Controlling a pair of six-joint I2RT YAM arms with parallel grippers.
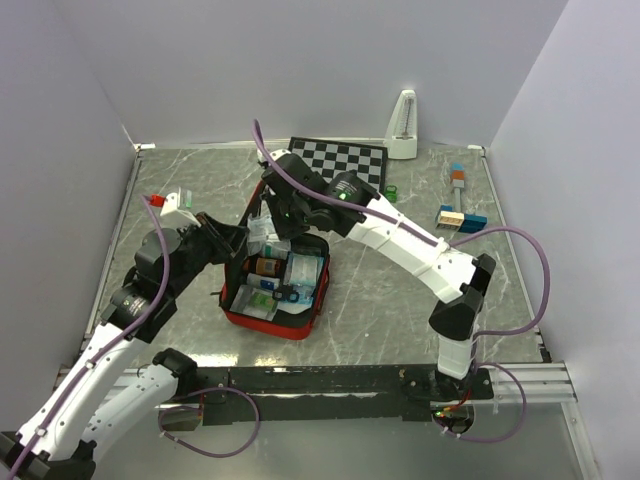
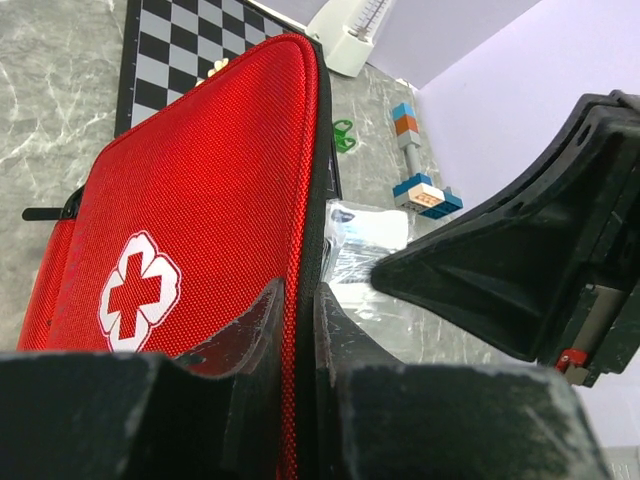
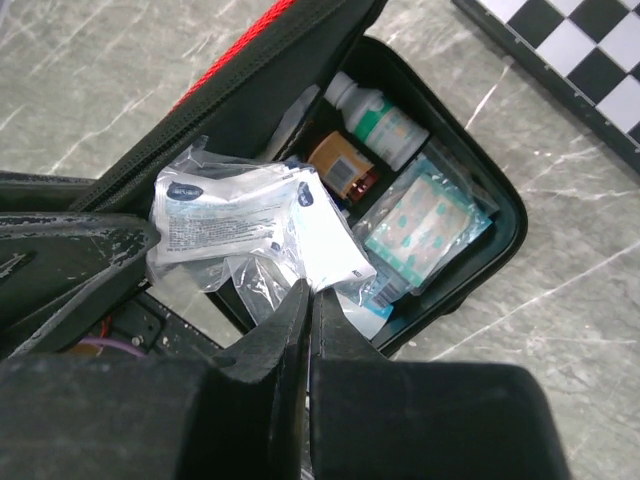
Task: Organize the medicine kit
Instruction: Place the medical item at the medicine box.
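Observation:
The red medicine kit lies open in mid-table, its lid standing up. My left gripper is shut on the edge of the lid, which shows its white cross; in the top view this gripper is at the kit's left side. My right gripper is shut on clear plastic packets and holds them over the open case; it also shows in the top view. Inside lie a white bottle, a brown bottle and a plaster pack.
The black-and-white chessboard lies just behind the kit, with a white metronome at the back wall. Coloured blocks and a small green item lie to the right. Walls enclose the table on three sides.

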